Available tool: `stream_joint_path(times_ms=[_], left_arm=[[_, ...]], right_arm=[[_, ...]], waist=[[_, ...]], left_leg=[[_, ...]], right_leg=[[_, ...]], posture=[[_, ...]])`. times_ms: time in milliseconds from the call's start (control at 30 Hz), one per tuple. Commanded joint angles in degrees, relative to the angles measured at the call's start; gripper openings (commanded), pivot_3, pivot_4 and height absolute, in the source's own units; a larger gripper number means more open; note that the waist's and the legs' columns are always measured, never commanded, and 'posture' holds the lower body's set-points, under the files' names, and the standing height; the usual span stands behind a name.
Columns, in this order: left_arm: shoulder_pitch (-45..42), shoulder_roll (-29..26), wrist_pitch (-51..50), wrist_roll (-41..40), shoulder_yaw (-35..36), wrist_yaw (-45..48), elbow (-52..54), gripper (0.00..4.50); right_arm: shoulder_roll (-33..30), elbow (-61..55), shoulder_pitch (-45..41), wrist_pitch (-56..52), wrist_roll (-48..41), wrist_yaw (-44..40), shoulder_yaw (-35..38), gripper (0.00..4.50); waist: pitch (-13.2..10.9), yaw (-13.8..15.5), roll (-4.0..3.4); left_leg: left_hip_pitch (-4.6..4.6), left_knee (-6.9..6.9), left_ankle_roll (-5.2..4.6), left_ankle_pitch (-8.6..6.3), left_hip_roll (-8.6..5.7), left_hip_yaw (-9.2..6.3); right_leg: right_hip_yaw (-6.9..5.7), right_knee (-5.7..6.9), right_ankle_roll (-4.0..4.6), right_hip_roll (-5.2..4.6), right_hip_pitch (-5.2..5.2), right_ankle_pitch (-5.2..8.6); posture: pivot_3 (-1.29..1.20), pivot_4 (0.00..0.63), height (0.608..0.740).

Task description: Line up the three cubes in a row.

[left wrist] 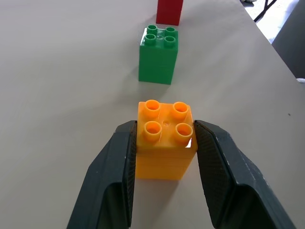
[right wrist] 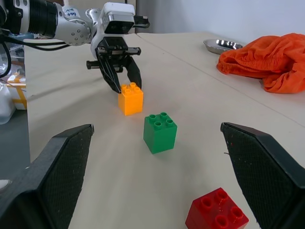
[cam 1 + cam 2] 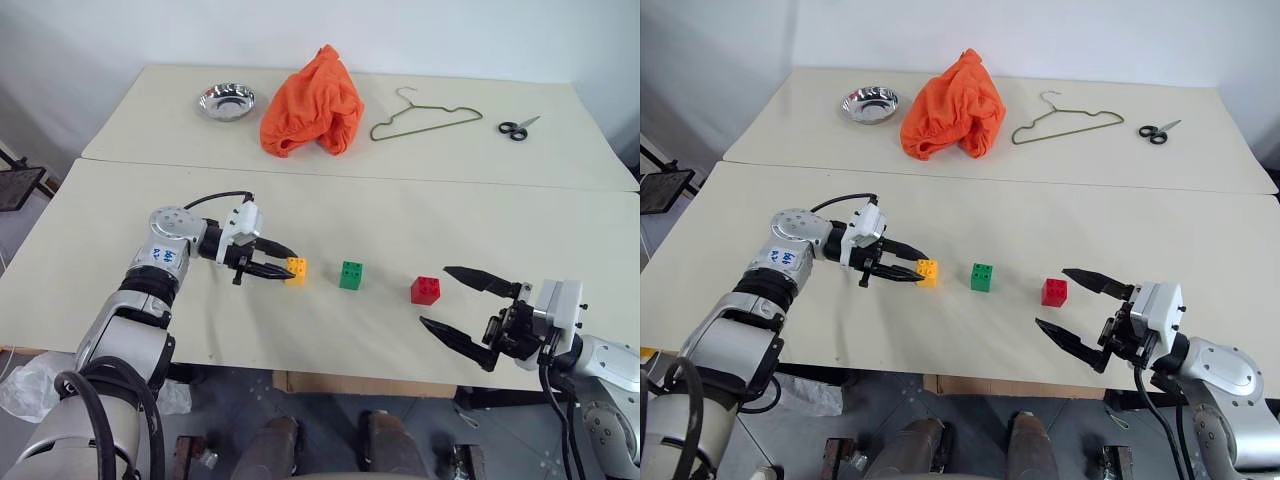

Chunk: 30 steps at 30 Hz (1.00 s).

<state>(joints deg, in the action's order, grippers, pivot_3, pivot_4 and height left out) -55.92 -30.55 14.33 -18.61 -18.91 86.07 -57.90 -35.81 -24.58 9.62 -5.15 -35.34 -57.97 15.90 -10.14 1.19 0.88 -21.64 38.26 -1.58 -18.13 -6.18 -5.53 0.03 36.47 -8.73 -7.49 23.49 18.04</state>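
Left gripper (image 1: pixel 164 143) clamped on the yellow cube (image 1: pixel 165 138), one finger flat on each side face; cube stands upright on the table (image 3: pixel 420 215), studs up. Gripper comes in low from the robot's left, angled slightly down.

Green cube (image 3: pixel 351 274) sits a short way to the right of the yellow, apart from it. Red cube (image 3: pixel 425 290) lies further right again, apart from the green and a little nearer the front edge. In the left wrist view the three stack up nearly in one line: yellow, green, red.

Right gripper (image 3: pixel 470 312) spread wide, empty, hovering near the front edge just right of the red cube, not touching it.

Judgement: row is close to done. All three lie roughly on one line with similar gaps; red looks slightly off toward the front. Left to do: let go of yellow, maybe nudge red back in line.

Cloth (image 3: pixel 312 103), bowl (image 3: pixel 226 101), hanger (image 3: pixel 423 118), scissors (image 3: pixel 518 127) sit on the far table, well apart.
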Motion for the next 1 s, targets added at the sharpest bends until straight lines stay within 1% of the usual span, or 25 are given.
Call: stream_joint_path(times_ms=[33, 67, 100, 133, 167, 267, 400, 467, 533, 600, 667, 733, 867, 1000], left_arm=[[-0.37, -0.17, 0.26, 0.84, -0.23, 6.43, -0.28, 1.81], [-0.58, 0.16, 0.36, 1.17, 0.42, 6.43, -0.67, 2.18], [-0.75, 0.65, 1.62, 1.22, 1.86, 6.43, -1.07, 2.39], [-0.87, 0.99, 2.53, 1.31, 2.90, 6.43, -1.38, 2.69], [-0.91, 0.77, 2.67, 1.24, 3.62, 6.43, -1.26, 3.05], [-0.45, -1.12, 1.06, -0.27, 4.97, 6.43, 0.76, 3.91], [2.68, -5.49, -1.84, -2.49, 8.20, 6.43, 6.54, 3.91], [6.05, -8.76, -5.05, -3.98, 11.59, 5.56, 11.50, 3.91], [10.37, -11.91, -6.88, -4.68, 14.82, 2.28, 16.65, 3.91], [15.60, -15.27, -7.37, -2.99, 17.17, -2.64, 21.35, 3.91], [19.75, -17.00, -9.61, -3.92, 20.05, -4.75, 24.93, 3.91], [22.79, -17.59, -11.40, -4.95, 22.38, -6.11, 27.95, 3.91], [26.53, -17.22, -11.69, -4.70, 25.74, -10.08, 32.56, 3.91], [28.25, -16.13, -9.69, -4.45, 27.68, -11.84, 33.66, 3.91]], right_arm=[[0.03, -0.20, -0.38, 0.82, -0.27, -0.62, -0.32, 4.50], [0.00, -0.05, -0.55, 0.80, -0.26, -0.75, -0.37, 4.50], [-0.05, 0.04, -0.66, 0.74, -0.32, -0.89, -0.36, 4.50], [-0.08, 0.11, -0.74, 0.70, -0.36, -0.99, -0.35, 4.50], [-0.23, 0.31, -0.87, 0.69, -0.38, -1.24, -0.34, 4.50], [-0.83, 1.05, -1.69, 0.35, -0.88, -2.29, -0.20, 4.50], [-2.82, 2.97, -3.08, 0.37, -1.59, -5.30, 1.19, 4.50], [-4.77, 5.39, -4.58, 0.65, -1.85, -7.58, 2.37, 4.50], [-7.00, 8.40, -6.25, 1.08, -1.69, -10.37, 3.16, 4.50], [-9.79, 13.23, -9.51, 2.56, -0.53, -14.32, 3.02, 4.50], [-11.47, 17.32, -12.47, 3.58, 0.19, -17.28, 2.41, 4.50], [-12.22, 20.89, -15.19, 4.53, 1.01, -19.71, 1.25, 4.50], [-12.39, 25.68, -19.13, 6.66, 2.95, -22.43, -0.25, 4.50], [-11.84, 29.09, -20.73, 8.75, 4.29, -23.40, -0.55, 4.50]], waist=[[0.00, 0.03, 0.00], [0.00, 0.03, 0.00], [0.00, 0.03, 0.00], [0.00, 0.05, 0.01], [0.00, 0.06, 0.01], [0.00, -0.15, 0.01], [0.00, -0.79, 0.00], [0.00, -1.33, 0.00], [0.00, -1.55, -0.02], [-0.01, -1.66, -0.03], [-0.02, -1.56, -0.04], [-0.02, -1.32, -0.04], [-0.03, -0.53, -0.05], [-0.03, -0.35, -0.06]], left_leg=[[0.00, 0.00, 0.00, 0.00, -0.01, 0.00], [0.00, 0.00, 0.00, 0.00, -0.01, 0.00], [0.00, 0.00, 0.00, 0.00, -0.01, 0.00], [0.00, 0.00, 0.00, 0.00, -0.02, 0.00], [0.00, 0.00, 0.00, 0.00, -0.01, 0.00], [0.00, -0.01, 0.00, 0.00, 0.00, 0.00], [0.00, -0.02, 0.01, 0.00, 0.02, 0.00], [0.00, -0.04, 0.00, 0.00, 0.02, 0.00], [0.01, -0.05, 0.00, 0.00, 0.03, 0.01], [0.01, -0.06, 0.01, 0.00, 0.07, 0.01], [0.03, -0.07, 0.02, 0.01, 0.07, 0.01], [0.03, -0.07, 0.02, 0.01, 0.08, 0.00], [0.02, -0.06, 0.01, 0.00, 0.02, -0.07], [0.02, -0.13, 0.01, -0.01, 0.03, -0.07]], right_leg=[[0.00, 0.00, 0.00, 0.00, -0.01, 0.00], [0.00, 0.00, 0.00, 0.00, -0.01, 0.00], [0.00, 0.00, 0.00, 0.00, 0.00, 0.00], [0.00, 0.00, 0.00, 0.00, 0.00, 0.00], [-0.01, 0.00, 0.00, 0.01, 0.00, 0.00], [-0.01, -0.02, 0.00, 0.01, 0.00, 0.00], [-0.01, 0.00, 0.00, 0.02, 0.01, 0.00], [0.02, 0.00, 0.00, 0.00, 0.02, 0.00], [0.06, 0.01, 0.00, 0.00, 0.03, 0.00], [0.06, -0.03, 0.01, 0.01, 0.02, 0.00], [0.07, -0.04, 0.01, 0.00, 0.01, 0.01], [0.07, -0.05, 0.02, 0.00, 0.00, 0.01], [0.05, -0.30, 0.03, -0.07, -0.02, 0.01], [0.00, -0.42, 0.03, -0.06, -0.03, 0.01]], posture=[[0.00, 0.150, 0.740], [0.00, 0.150, 0.740], [0.00, 0.150, 0.740], [0.00, 0.150, 0.740], [0.00, 0.150, 0.740], [0.00, 0.150, 0.740], [0.00, 0.150, 0.740], [0.00, 0.150, 0.740], [0.00, 0.150, 0.740], [0.00, 0.150, 0.740], [0.00, 0.150, 0.740], [0.00, 0.150, 0.740], [0.00, 0.150, 0.740], [0.00, 0.150, 0.740]])
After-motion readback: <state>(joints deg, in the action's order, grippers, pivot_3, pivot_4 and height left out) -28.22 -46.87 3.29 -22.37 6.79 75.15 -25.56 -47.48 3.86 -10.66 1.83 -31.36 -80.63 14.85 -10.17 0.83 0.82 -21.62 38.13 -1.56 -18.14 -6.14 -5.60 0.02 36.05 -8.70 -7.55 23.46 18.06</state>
